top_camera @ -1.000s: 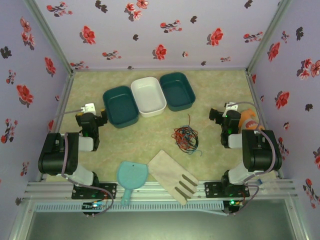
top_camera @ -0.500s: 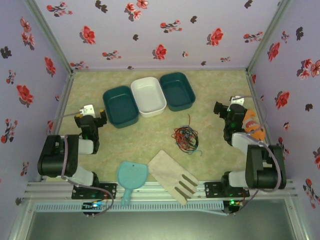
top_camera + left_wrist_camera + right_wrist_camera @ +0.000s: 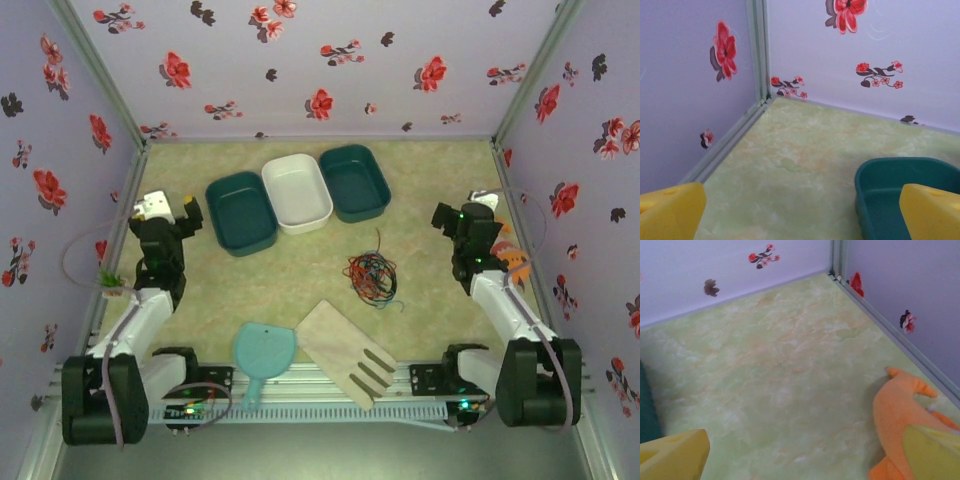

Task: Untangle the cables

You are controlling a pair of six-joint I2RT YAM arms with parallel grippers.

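Left gripper (image 3: pixel 183 213), at left, holds its jaws spread wide beside a dark teal plastic tub (image 3: pixel 240 212). Thin red, black and teal-blue cables (image 3: pixel 372 274) lie tangled centre-right. Right gripper (image 3: pixel 445 217), likewise spread, hovers by an orange plush toy (image 3: pixel 900 410).

left gripper (image 3: pixel 800 220): jaws spread wide, yellow fingers (image 3: pixel 670 212) in both lower corners | teal bin (image 3: pixel 900 182): just ahead, its near end behind the right-hand finger | table (image 3: pixel 790 160): green marbled, stretching ahead between the fingers | walls (image 3: pixel 890 30): lilac with red flowers, meeting at corner post (image 3: pixel 757 50) ahead-left
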